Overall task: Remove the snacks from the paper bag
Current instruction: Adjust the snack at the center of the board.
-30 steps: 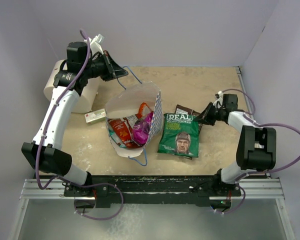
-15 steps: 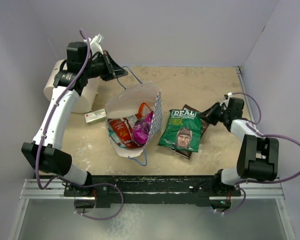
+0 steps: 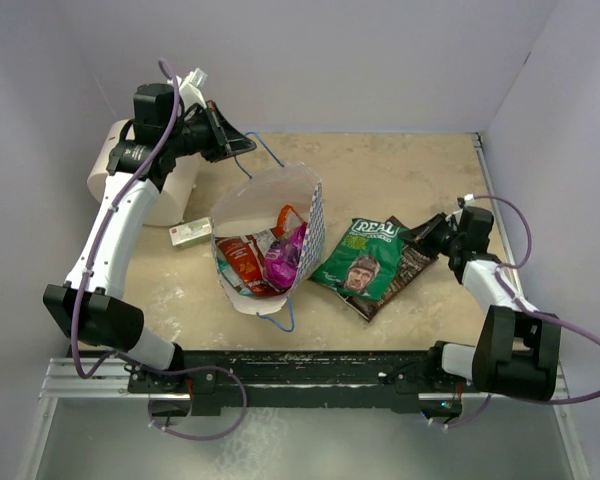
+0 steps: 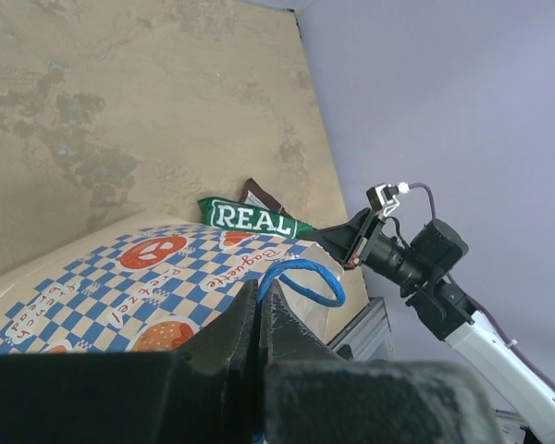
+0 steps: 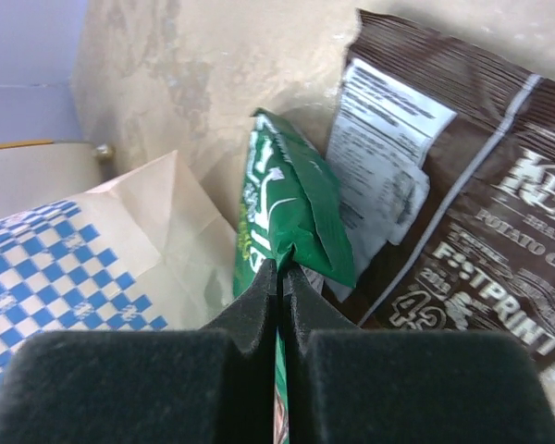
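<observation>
The green packet [image 3: 365, 265] is out of the paper bag [image 3: 265, 205], resting on the table [image 3: 400, 175] just right of it and partly on top of a dark brown packet [image 3: 408, 268]. The right gripper [image 5: 279, 270] is pinched tight on its edge, so I'd call this the set-down step (next it just needs to let go). The left gripper [image 4: 259, 298] is clamped on the blue cord handle [image 4: 301, 277]. A red-orange packet [image 3: 242, 262] and a magenta packet [image 3: 285, 255] sit inside, so reach in there after.
</observation>
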Controlling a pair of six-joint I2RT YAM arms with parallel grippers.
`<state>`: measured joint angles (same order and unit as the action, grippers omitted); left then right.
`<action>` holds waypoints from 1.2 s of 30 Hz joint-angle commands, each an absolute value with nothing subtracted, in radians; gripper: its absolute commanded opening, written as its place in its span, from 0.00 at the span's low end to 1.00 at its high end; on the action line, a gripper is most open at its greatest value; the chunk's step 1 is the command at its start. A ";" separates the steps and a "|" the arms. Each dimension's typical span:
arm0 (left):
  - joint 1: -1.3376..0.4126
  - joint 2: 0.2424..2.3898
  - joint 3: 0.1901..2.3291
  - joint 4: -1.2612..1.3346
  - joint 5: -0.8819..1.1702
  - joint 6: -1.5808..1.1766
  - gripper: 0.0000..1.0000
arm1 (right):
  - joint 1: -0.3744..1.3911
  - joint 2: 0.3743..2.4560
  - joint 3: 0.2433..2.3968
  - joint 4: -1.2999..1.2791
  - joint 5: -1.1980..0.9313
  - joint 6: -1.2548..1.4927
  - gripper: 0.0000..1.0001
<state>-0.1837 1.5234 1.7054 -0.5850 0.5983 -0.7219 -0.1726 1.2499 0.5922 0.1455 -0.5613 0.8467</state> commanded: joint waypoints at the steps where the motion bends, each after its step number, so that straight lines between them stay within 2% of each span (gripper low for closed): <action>1: -0.178 1.517 1.716 -0.535 0.604 -0.732 0.00 | -0.177 1.229 0.619 -0.017 -0.422 0.732 0.00; 8: -0.178 1.531 1.718 -0.521 0.612 -0.741 0.00 | -0.177 1.332 0.635 -0.296 -0.262 0.664 0.00; 13: -0.178 1.544 1.719 -0.511 0.621 -0.750 0.00 | -0.176 1.338 0.581 -0.253 -0.230 0.722 0.00; 16: -0.178 1.544 1.718 -0.509 0.622 -0.750 0.00 | -0.176 1.358 0.605 -0.319 -0.163 0.701 0.00; 20: -0.178 1.544 1.714 -0.508 0.619 -0.750 0.00 | -0.176 1.307 0.612 -0.365 -0.129 0.707 0.00; 23: -0.178 1.539 1.709 -0.505 0.615 -0.751 0.00 | -0.176 1.262 0.639 -0.427 -0.105 0.683 0.06; 27: -0.178 1.534 1.703 -0.501 0.604 -0.752 0.00 | -0.177 1.176 0.668 -0.514 -0.071 0.676 0.06; 30: -0.178 1.535 1.701 -0.494 0.600 -0.753 0.00 | -0.178 1.178 0.692 -0.557 -0.120 0.646 0.20; 35: -0.178 1.547 1.714 -0.496 0.600 -0.752 0.00 | -0.176 1.169 0.811 -0.620 -0.088 0.538 0.64; 36: -0.178 1.551 1.719 -0.499 0.601 -0.752 0.00 | -0.176 1.183 0.834 -0.621 -0.058 0.535 0.75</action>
